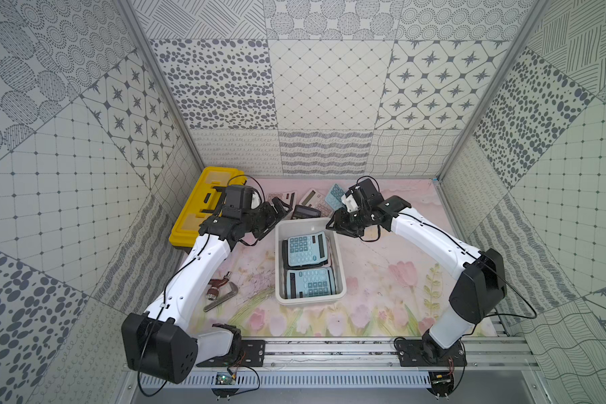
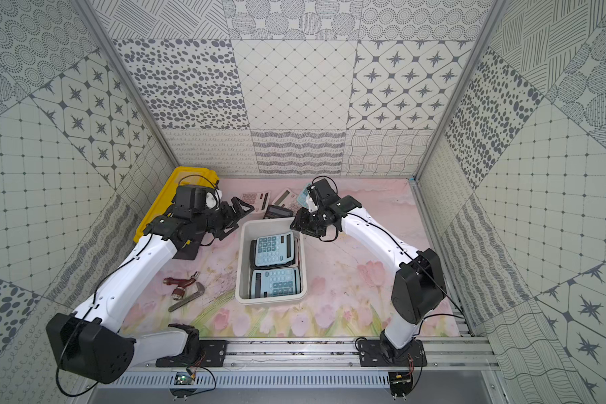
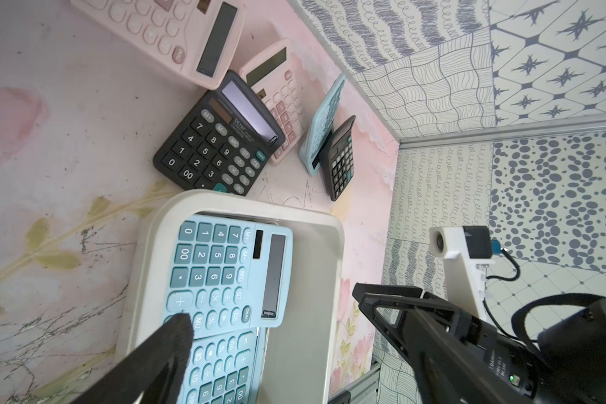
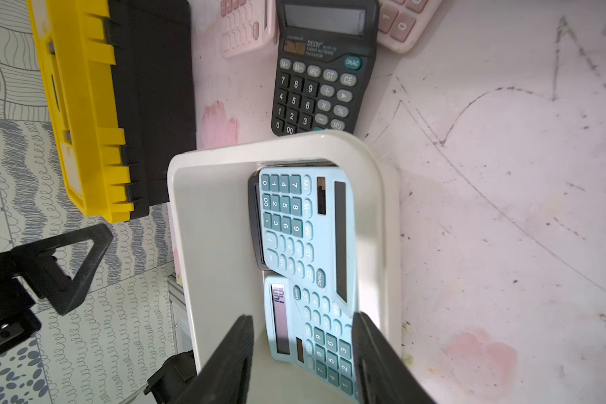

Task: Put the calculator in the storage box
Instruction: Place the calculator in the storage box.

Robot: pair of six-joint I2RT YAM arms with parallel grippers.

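Observation:
The white storage box [image 1: 278,266] [image 2: 240,266] sits mid-table and holds two light blue calculators: one at the far end [image 1: 305,250] [image 4: 301,224], lying over a dark one, and one at the near end [image 1: 308,283] [image 4: 315,332]. My right gripper [image 1: 333,224] [image 4: 302,316] hovers over the box's far right corner. Its jaws stand apart with nothing between them. My left gripper [image 1: 275,220] [image 3: 268,306] is wide open and empty over the box's far left corner. More calculators lie behind the box: a black one [image 3: 217,140], pink ones [image 3: 175,31] and a blue one [image 3: 324,122].
A yellow-lidded black toolbox [image 1: 203,206] stands at the back left, beside the left arm. A red-handled pipe wrench [image 1: 221,288] lies on the floral mat left of the box. Patterned walls close in three sides, and a metal rail [image 1: 329,344] runs along the front.

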